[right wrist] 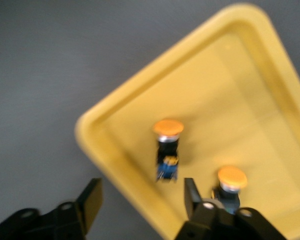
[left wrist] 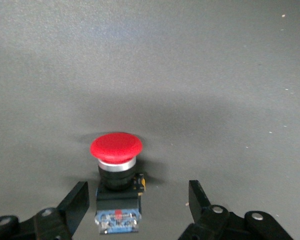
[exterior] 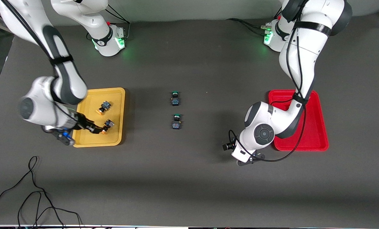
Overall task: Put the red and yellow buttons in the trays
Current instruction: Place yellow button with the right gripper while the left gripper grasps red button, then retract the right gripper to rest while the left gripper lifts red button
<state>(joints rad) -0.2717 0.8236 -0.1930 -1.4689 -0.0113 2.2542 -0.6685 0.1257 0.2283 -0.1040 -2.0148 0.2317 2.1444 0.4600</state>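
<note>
Yellow tray (exterior: 119,95), toward the right arm's end of the table: two yellow-capped buttons, one (exterior: 104,107) farther from the front camera, one (exterior: 108,125) nearer. Right gripper (exterior: 98,129) over this tray beside the nearer button, jaws apart, holding nothing.

Red tray (exterior: 316,127), toward the left arm's end: visible floor bare, part hidden by the arm.

Red-capped button (left wrist: 116,172): one seen, on the table between the spread, empty jaws of the left gripper (left wrist: 137,207).

Green-capped buttons: two (exterior: 175,98) (exterior: 176,121), mid-table.

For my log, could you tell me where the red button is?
The red button stands on the table inside the open left gripper, in the left wrist view, beside the red tray, not in it.
</note>
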